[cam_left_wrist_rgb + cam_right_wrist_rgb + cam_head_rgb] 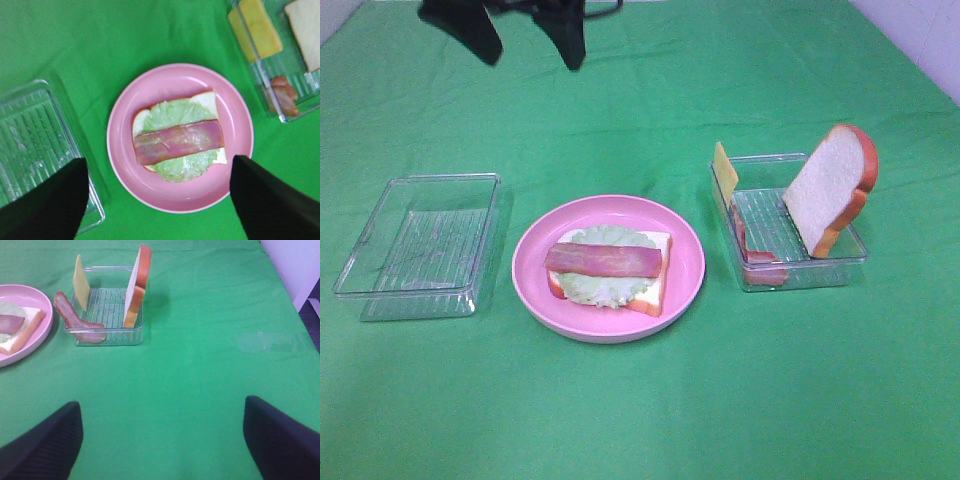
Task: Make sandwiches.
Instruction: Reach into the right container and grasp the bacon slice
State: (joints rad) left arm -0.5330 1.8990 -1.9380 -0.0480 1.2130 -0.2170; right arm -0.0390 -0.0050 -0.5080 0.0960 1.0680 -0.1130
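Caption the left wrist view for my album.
Open black fingers above a round pink plate bearing white bread, green lettuce, reddish bacon.

On plain green cloth [640, 420], a pink plate [690, 270] bears white bread [655, 288] with orange-brown crust, pale green lettuce [598, 291] and streaked reddish bacon [603, 260]. At right, yellow cheese [724, 168] in a clear ribbed tray [760, 225]. My fingers [50, 205] are black.

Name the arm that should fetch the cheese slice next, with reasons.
Right. The cheese slice leans in the tray on the right arm's side, and the right gripper, open, faces that tray. The left gripper hangs open over the plate.
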